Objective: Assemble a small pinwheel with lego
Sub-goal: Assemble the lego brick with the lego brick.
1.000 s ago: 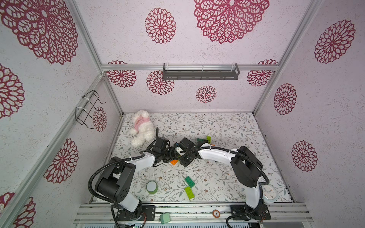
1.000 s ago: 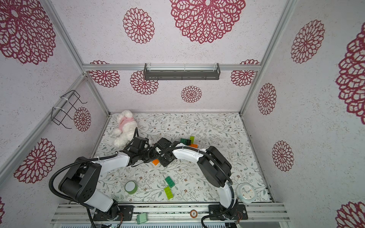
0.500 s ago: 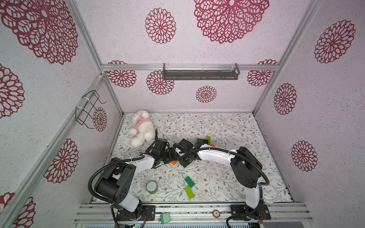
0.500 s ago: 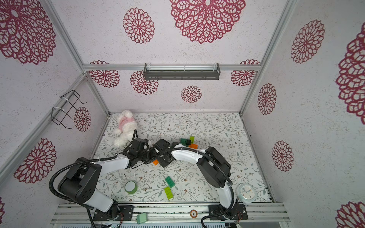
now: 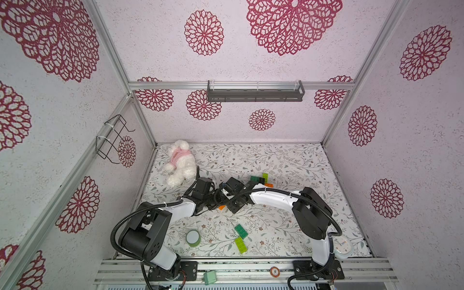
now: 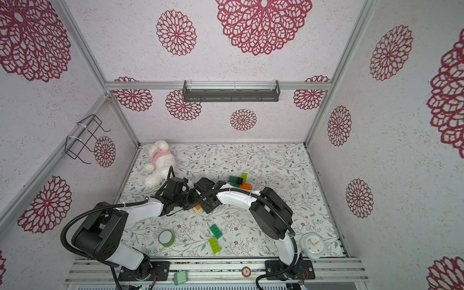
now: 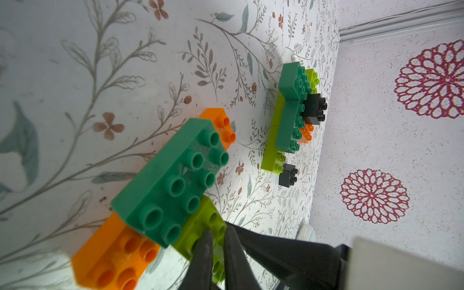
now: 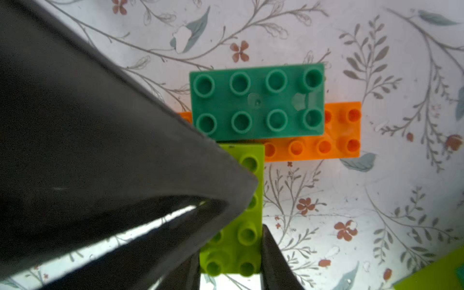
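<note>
Two robot arms are meeting near the middle of the flowery tabletop point(image 5: 288, 160) in both top views. A bit of the orange brick point(image 5: 222, 207) is peeking out under them. Behind them, a brick cluster point(image 5: 259, 179) is sitting with black in its middle, and it looks like a finished pinwheel. Nearer the front, a spare dark green brick point(image 5: 241, 230) and a spare lime brick point(image 5: 241, 244) are lying flat, close together.

In the left wrist view, the left gripper point(image 7: 218, 229) is pressing its tips down on the lime green brick point(image 7: 200, 221). Its fingers are almost together, with only a thin gap between them. The dark green brick point(image 7: 170, 180) is sitting on top of the orange one, covering part of it.

In the right wrist view, the right gripper point(image 8: 231, 251) is squeezing the lime green brick by its two long sides. That brick is butting up against the dark green one and sticking out sideways, like a new blade.

I think the arms are snapping this blade on, but I cannot tell if it is locked yet. The next move is calling for a straight, firm push while the other gripper is keeping the brick from sliding.

All the bricks are hard, shiny plastic. They are box-shaped, with round hollow bumps on top.
</note>
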Controlling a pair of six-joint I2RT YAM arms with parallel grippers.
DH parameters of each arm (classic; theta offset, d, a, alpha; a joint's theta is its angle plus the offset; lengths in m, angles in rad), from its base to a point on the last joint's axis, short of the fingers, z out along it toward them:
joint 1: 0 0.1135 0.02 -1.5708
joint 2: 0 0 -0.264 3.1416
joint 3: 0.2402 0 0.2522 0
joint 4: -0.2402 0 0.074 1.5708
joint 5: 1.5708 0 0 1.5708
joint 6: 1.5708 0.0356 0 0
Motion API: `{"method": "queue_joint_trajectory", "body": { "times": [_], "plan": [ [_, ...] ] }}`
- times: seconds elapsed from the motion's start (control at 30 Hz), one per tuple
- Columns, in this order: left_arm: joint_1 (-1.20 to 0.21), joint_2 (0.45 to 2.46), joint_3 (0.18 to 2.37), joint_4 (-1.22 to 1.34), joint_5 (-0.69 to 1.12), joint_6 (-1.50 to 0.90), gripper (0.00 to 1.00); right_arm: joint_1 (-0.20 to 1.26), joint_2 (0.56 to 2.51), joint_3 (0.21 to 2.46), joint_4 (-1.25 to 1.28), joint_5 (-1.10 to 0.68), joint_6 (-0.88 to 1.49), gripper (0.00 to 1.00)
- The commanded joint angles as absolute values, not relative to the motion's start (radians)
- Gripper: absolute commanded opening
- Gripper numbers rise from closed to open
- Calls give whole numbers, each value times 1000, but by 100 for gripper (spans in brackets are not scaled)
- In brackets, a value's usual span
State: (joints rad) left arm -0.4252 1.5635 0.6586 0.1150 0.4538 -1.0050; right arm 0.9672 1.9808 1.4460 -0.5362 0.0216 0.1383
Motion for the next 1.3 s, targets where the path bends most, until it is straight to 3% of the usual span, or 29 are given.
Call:
{"method": "queue_joint_trajectory", "body": {
  "times": [0.0,1.0,1.27],
  "plan": [
    [-421,1537,657,170,463,-1011,15,991,1989,1469,-560,-19,133,15],
    [-407,1600,670,34,339,-946,10,987,2045,1517,-671,23,161,16],
    [-374,1609,609,122,381,-978,10,971,2040,1528,-675,22,150,19]
  ]
}}
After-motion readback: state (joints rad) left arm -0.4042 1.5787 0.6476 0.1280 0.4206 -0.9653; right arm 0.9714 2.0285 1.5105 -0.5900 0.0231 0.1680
